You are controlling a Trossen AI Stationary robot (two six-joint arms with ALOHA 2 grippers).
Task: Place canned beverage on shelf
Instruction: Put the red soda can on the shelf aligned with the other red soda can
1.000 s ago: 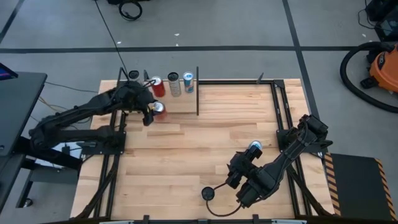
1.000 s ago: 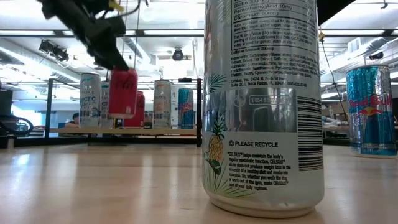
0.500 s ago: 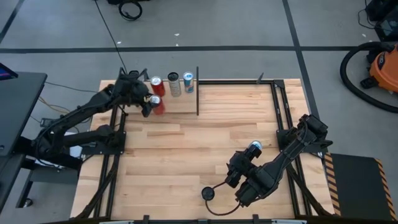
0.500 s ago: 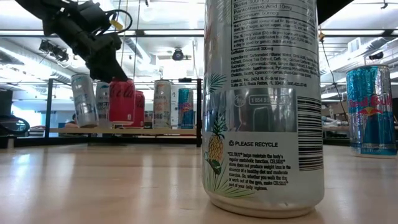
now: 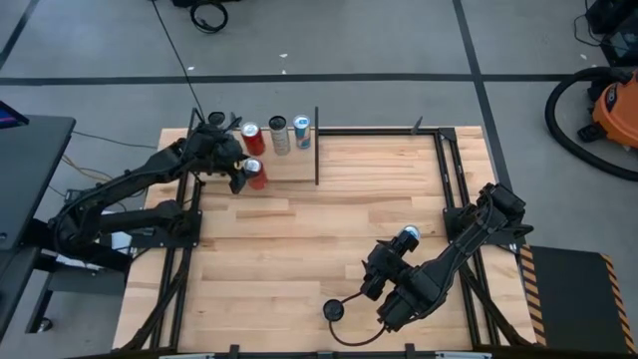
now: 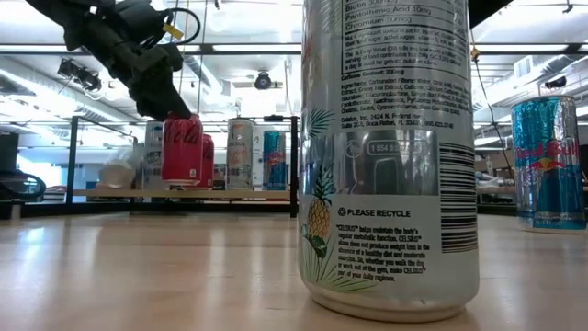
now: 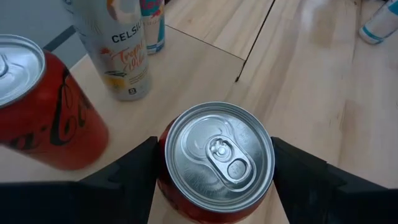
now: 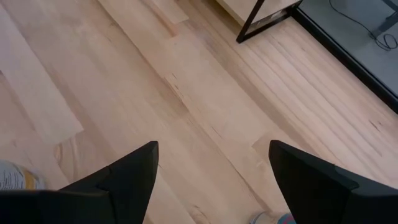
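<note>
Gripping a red can [image 7: 217, 165] from both sides, the left gripper [image 7: 214, 168] has its fingers [image 7: 134, 171] pinched on the can's body, pull-tab top facing the wrist camera. Red can is held upright at the shelf [image 5: 289, 168] at the table's far left corner, near its front edge, low view shows its base slightly above the board [image 6: 181, 150]. Behind it on the shelf: a second red can [image 5: 253, 137], a silver can [image 5: 279, 135], a blue can [image 5: 302, 132]. Right gripper [image 5: 391, 289] waits well above the table [image 5: 299, 249] near the front right, fingers [image 8: 127, 174] spread apart, holding nothing. A blue-top can [image 5: 408, 237] stands just beside that arm. Big silver can [image 6: 390, 156] stands close to the low camera.
</note>
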